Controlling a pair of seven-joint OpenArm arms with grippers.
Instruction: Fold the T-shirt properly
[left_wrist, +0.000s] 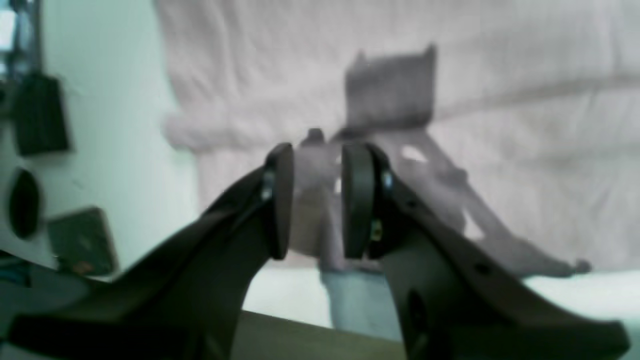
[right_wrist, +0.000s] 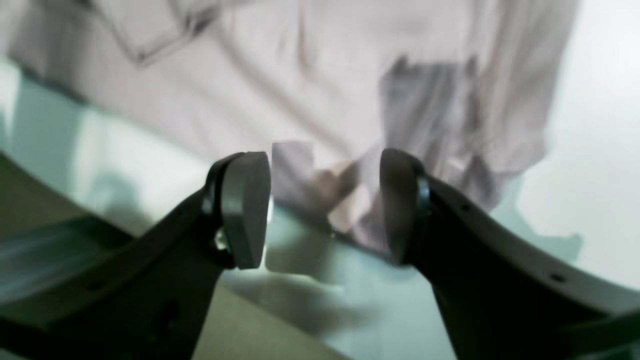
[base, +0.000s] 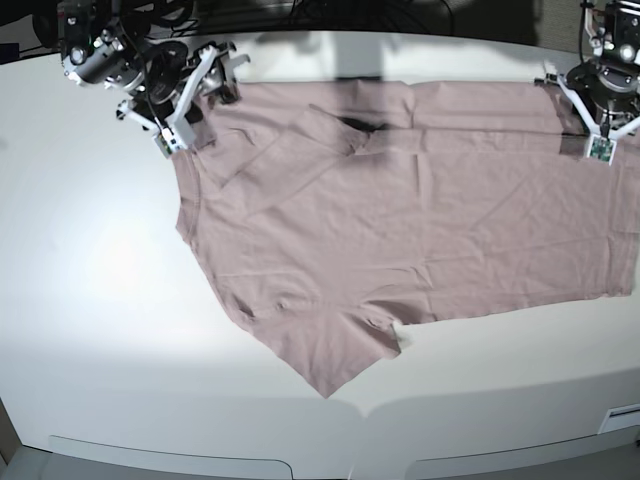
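**Fold begun: shirt mostly flat, both arms at its far corners**

The T-shirt (base: 420, 230) lies spread across the white table (base: 90, 330), running from the far left to the right edge. Most of it is a single flat, wrinkled layer. The one sign of folding is along the far edge, where the whole far side, with its sleeve, lies folded over onto the body. A sleeve points toward the near side, unfolded.

The right gripper (base: 190, 100) stands at the shirt's far-left corner. In the right wrist view its jaws are spread wide with bunched cloth visible between and beyond them; I cannot tell whether they touch it.

The left gripper (base: 598, 120) stands at the far-right corner. In the left wrist view its jaws stand partly apart, a narrow gap between the pads, with the shirt's edge behind; nothing is clearly pinched.

Judgement: early stage. The near sleeve, the near side and the later folds all remain.
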